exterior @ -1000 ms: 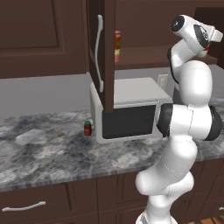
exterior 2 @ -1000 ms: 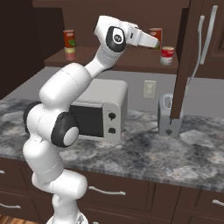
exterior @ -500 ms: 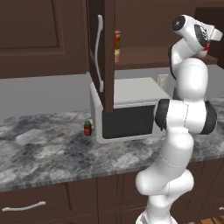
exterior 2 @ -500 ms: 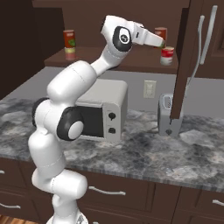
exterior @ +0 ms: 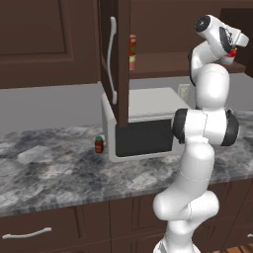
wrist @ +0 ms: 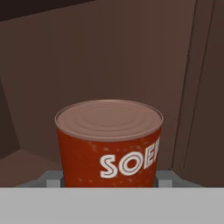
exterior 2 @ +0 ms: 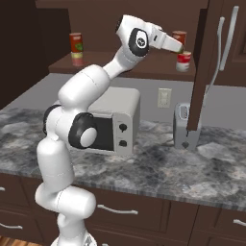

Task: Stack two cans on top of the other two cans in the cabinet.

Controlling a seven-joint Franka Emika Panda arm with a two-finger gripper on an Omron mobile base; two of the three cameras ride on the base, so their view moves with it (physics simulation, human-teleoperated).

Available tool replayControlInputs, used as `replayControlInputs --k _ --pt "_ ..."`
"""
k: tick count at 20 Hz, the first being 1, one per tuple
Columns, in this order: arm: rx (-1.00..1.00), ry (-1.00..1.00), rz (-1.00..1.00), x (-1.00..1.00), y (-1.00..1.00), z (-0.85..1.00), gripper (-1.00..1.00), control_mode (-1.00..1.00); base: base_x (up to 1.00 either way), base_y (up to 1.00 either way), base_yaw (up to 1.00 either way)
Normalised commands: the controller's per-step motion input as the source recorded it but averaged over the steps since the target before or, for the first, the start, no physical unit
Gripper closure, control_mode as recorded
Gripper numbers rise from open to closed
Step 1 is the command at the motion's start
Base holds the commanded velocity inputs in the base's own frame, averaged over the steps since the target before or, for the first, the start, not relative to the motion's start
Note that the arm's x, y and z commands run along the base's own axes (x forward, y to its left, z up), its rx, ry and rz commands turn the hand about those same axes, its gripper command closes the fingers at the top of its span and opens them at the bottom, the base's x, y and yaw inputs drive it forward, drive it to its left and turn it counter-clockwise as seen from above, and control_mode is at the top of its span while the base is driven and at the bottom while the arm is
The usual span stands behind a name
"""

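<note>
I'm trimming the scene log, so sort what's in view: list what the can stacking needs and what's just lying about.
Job in hand:
gripper, holding a red-orange can
white-banded can
second red-orange can, on the yellow-labelled can
cabinet

Lying about:
microwave
green-capped bottle
toaster

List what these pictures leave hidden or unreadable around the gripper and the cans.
- Gripper, right base view: fingertips too small to tell open from shut.
- Hand view: the can in front covers the finger pads; its label is cut off after "SOE".
- Left base view: the cabinet door hides most of the stacked cans.
- Small bottle: label too small.
</note>
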Motion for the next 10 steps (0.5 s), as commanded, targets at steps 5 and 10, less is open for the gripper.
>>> replayControlInputs --k 5,10 --pt "0.0 -0.03 0.0 0.15 -0.17 0.0 1.0 -1.0 0.0 0.0 0.0" --pt "0.0 -0.02 0.0 0.17 -0.17 0.0 1.0 -1.0 0.0 0.0 0.0"
